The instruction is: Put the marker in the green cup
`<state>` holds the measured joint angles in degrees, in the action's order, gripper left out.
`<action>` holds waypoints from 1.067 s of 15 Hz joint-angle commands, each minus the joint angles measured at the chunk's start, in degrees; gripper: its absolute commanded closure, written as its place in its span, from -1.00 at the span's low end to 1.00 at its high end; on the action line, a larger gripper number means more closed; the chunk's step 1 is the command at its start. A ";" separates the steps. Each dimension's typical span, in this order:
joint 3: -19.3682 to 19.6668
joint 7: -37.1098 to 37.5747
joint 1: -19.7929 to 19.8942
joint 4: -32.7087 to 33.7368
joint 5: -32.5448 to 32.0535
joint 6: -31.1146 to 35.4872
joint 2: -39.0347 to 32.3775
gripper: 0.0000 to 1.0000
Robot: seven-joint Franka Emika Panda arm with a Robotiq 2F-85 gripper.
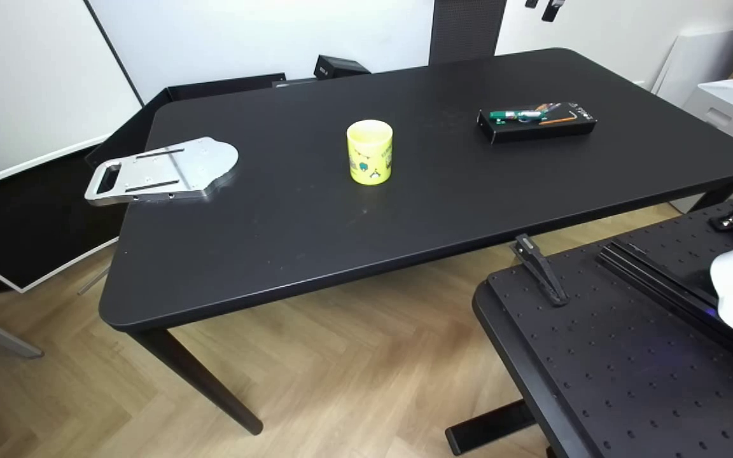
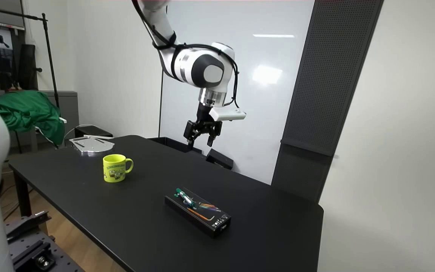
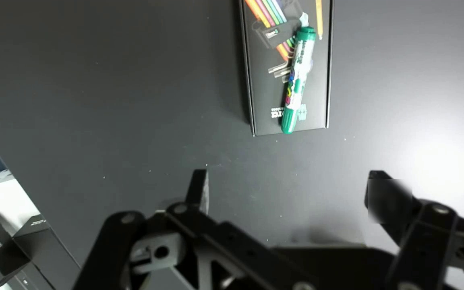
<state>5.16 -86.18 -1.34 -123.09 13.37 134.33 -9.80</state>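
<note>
The marker is a slim green and white pen. It lies flat on top of a black oblong box, as both exterior views show. In the wrist view the marker lies nearly lengthwise along the box, its lower green end by the box's near edge. The green cup is a lime mug standing upright on the table; its handle shows in an exterior view. It is out of the wrist view. My gripper is raised above the table, apart from both. Its fingers are wide open and empty.
A silver metal plate with a handle slot lies at the table's end beyond the cup. The black table has rounded corners. Dark boxes stand behind its back edge. A perforated black bench stands beside its front edge.
</note>
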 commanded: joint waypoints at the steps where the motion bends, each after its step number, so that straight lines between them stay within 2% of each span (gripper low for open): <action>1: -2.72 2.02 2.74 6.27 -2.70 -1.69 -7.38 -1.00; 2: -2.82 4.44 2.83 7.48 -4.49 -3.10 -9.06 -1.00; 3: -4.03 1.49 3.85 3.34 -2.78 -0.43 -5.59 -1.00; 6: -4.44 2.82 4.33 5.46 -4.41 -1.06 -8.86 -1.00; 10: -4.46 2.92 4.35 6.24 -4.43 -1.53 -9.09 -1.00; 16: -5.71 5.55 3.41 1.55 -8.50 1.74 -10.94 -1.00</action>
<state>0.89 -83.60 1.49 -119.34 7.35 133.78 -20.14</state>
